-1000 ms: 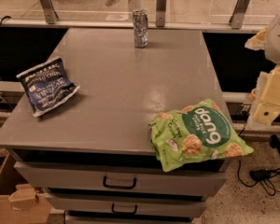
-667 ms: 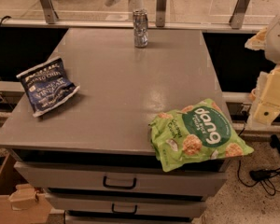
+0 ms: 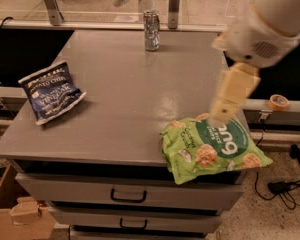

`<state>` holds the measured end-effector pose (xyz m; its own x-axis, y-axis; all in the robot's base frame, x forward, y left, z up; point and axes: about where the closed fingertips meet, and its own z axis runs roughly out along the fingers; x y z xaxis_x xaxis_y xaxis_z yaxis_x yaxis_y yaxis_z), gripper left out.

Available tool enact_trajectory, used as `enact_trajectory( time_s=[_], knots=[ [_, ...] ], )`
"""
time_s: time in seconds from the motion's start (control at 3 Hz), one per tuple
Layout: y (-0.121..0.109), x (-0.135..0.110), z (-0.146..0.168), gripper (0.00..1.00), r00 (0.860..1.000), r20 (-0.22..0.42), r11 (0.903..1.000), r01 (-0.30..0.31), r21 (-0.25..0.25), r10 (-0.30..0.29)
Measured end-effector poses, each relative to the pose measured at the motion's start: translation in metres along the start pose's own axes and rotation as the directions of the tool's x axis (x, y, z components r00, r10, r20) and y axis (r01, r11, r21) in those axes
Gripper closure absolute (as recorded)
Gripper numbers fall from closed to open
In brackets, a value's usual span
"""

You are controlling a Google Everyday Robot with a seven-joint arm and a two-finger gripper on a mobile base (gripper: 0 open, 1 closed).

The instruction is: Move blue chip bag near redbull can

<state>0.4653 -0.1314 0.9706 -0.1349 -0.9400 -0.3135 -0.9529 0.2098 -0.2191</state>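
**Fig. Task at start; nothing done yet.** You see the blue chip bag (image 3: 51,91) lying flat at the L edge of the table (image 3: 130,104), approx. midway btwn near and far sides. The redbull can (image 3: 151,30) stands upright at the far edge, near centre. Bag and can are well apart, so the whole move is left: reach, grasp, carry, set down beside the can.

The gripper (image 3: 223,114) hangs on the R side, just over the far edge of the green bag (image 3: 212,146) and well apart from the blue one. Whether it is open or closed, you cannot tell here. It has no hold of the blue chip bag.

**Materials.**
- Blue bag: crinkly dark navy film w/ white lettering, slightly puffed, lying askew.
- Can: slim silver metal cylinder, glossy.
- Green bag: larger, bright shiny film, overhanging the near R corner.
- Tabletop: smooth grey w/ a slight sheen. Below it are drawers (image 3: 127,196) w/ dark handles.

Judgement: expect the film to crumple and slip under a pinch.
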Motion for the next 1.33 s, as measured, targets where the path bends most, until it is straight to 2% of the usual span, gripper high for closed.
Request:
enact_trajectory(
  time_s=[0.33,0.67,1.0,1.33],
  knots=[
    [-0.009,-0.1,0.038,0.0,0.989,0.138,0.9972,0.064,-0.039,-0.058],
    [0.0,-0.212,0.057,0.0,0.954,0.279,0.9877,0.138,-0.073,-0.113],
    [0.0,-0.212,0.056,0.0,0.952,0.284,0.9874,0.14,-0.075,-0.113],
    [-0.001,-0.231,0.084,0.0,0.939,0.334,0.9886,0.122,-0.088,-0.086]
  ],
)
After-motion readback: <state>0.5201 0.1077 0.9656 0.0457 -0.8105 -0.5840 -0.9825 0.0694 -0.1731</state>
